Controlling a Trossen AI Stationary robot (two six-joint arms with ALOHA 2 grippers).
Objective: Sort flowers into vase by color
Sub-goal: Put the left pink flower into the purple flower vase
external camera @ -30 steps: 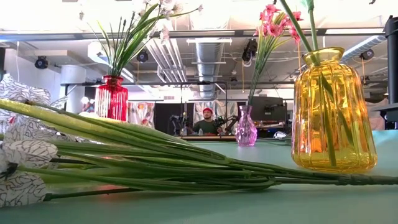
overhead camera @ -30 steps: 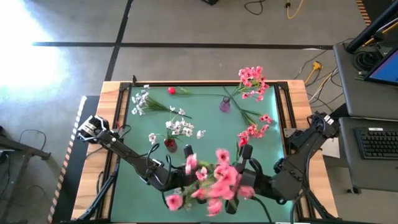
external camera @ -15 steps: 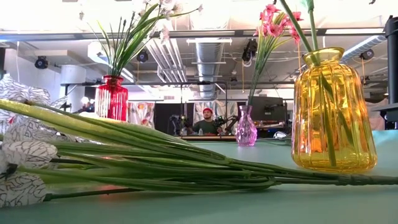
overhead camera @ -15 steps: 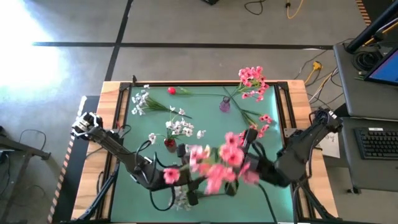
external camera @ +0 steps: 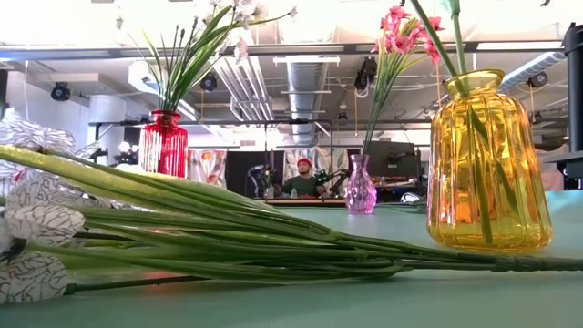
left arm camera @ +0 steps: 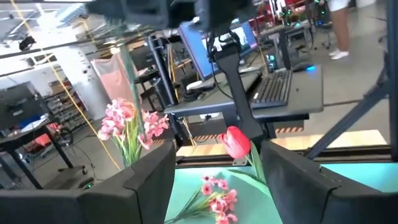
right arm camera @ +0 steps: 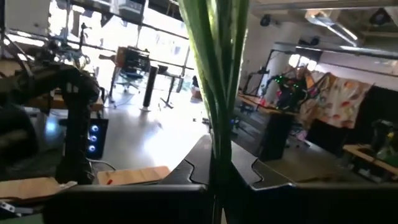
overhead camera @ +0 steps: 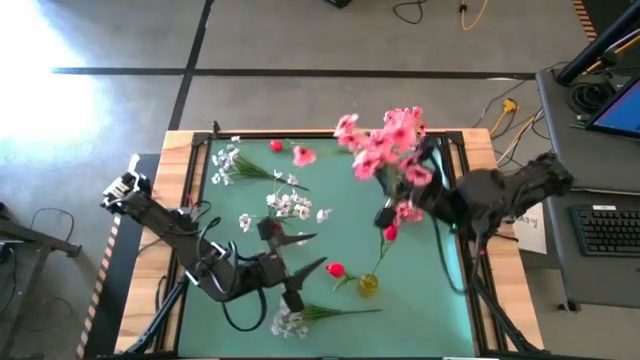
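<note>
The right gripper (overhead camera: 386, 214) is holding a bunch of pink flowers (overhead camera: 385, 150) above the far right part of the counter (overhead camera: 440, 300), its jaws pinching the green stems (right arm camera: 219, 74), which are showing squarely between them in the right wrist view. The spray is looking light but top-heavy and floppy, so a grip low on the bundled stems, away from the soft blossoms, seems best; the thin stems may slip or twist. The left gripper (overhead camera: 290, 275) is hanging over the near middle with its jaws spread and nothing between them, near a red bud (overhead camera: 336, 269) standing in a yellow vase (overhead camera: 368, 285). White flowers (overhead camera: 285, 205) are filling a red vase (overhead camera: 272, 231), and loose white sprays (overhead camera: 226, 162) are lying on the green mat. The smooth mat is giving little friction. Beyond it, a workshop with desks and a seated person (external camera: 301, 179) is showing.
</note>
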